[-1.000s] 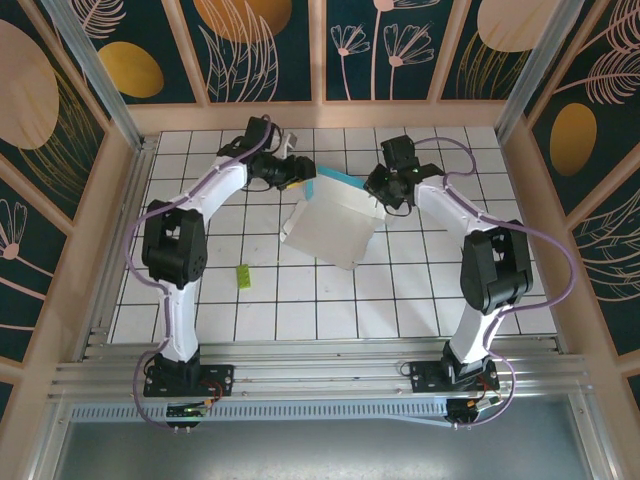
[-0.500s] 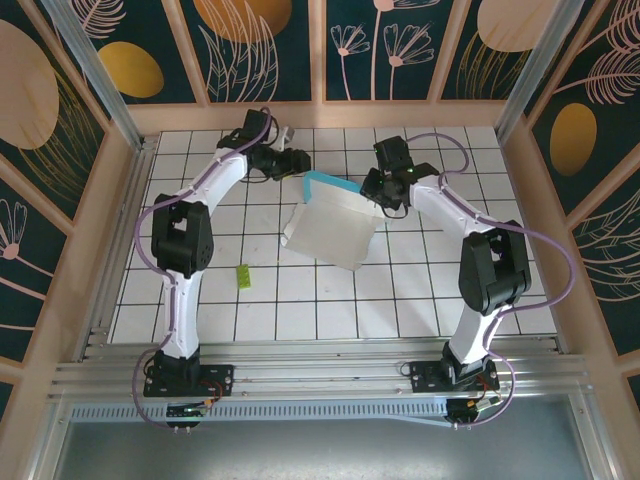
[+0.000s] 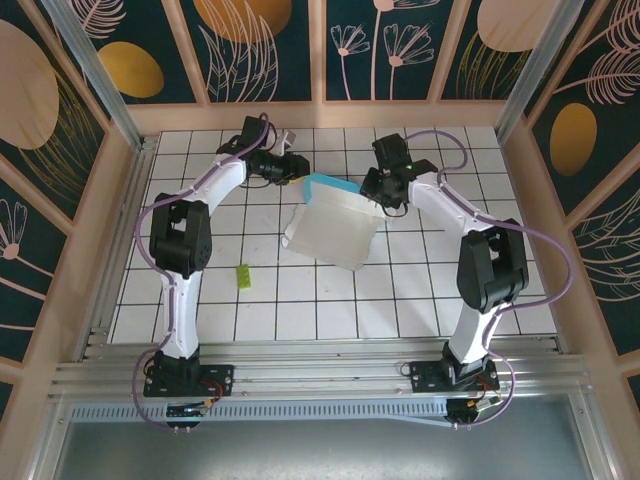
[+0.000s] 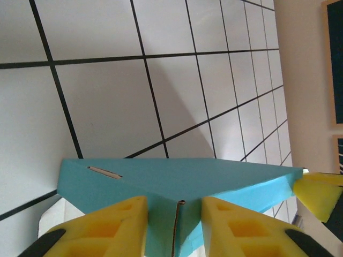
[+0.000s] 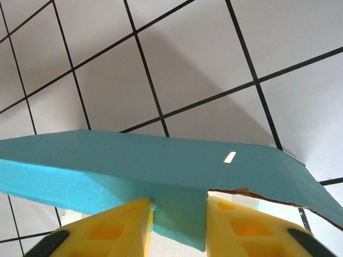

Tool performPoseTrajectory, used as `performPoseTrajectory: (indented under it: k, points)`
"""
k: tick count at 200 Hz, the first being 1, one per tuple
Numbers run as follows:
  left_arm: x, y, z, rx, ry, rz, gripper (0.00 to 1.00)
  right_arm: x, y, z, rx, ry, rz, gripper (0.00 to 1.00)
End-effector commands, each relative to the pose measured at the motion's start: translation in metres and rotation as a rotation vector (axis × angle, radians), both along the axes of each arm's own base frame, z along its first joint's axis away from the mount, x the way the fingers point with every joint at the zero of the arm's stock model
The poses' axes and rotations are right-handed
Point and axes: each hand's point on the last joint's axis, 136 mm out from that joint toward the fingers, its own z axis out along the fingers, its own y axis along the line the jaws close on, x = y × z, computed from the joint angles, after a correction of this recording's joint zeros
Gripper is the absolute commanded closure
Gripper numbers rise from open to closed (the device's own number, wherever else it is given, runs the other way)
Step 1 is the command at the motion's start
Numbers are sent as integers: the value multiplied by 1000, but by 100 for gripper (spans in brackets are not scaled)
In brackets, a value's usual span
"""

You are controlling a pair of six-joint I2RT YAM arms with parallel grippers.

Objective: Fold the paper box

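Since a second ago the left fingers [image 4: 115, 225] have drawn back slightly, and more of the cyan far flap [image 3: 325, 187] shows. On the table [image 3: 400, 300], the paper box [image 3: 330, 225] lies between both sets of fingers, grey face up. Left fingers and right fingers [image 5: 120, 225] are parted astride the flap, not pinching, and are probably steadying the crease. A yellow-green scrap [image 3: 243, 277] lies well apart from either.
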Motion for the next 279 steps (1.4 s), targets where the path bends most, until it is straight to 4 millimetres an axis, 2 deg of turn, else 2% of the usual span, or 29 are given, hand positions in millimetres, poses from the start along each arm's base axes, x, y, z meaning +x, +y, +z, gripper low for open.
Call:
performPoseTrajectory:
  k: [1,30,69,96,108,138,163,204,242,279]
  points:
    - [-15,-12,7,-51,54,-14,66,-1,1,-4,-45,25,20,63]
    - [-11,-4,-3,14,49,16,66,-1,-10,11,-89,-4,0,59]
    - [-12,-1,-10,35,60,17,66,-8,-13,30,-64,-32,-15,56]
    - [-12,-2,-8,37,59,15,66,-21,-16,42,-21,-44,-48,55]
    - [-12,-1,-7,38,55,15,66,-31,-18,41,10,-43,-78,55]
    - [-10,-1,-5,37,50,18,66,-64,-30,17,98,-28,-180,54]
    - [-8,-2,-6,37,50,19,66,-72,-32,-6,157,-40,-213,53]
    - [-8,0,-8,57,50,21,67,-57,-21,-39,189,-60,-213,50]
    - [-8,-1,-7,54,50,20,67,-31,-28,-56,144,-150,-259,50]
    - [-6,-1,-8,55,54,17,67,-21,-34,-80,128,-178,-300,49]
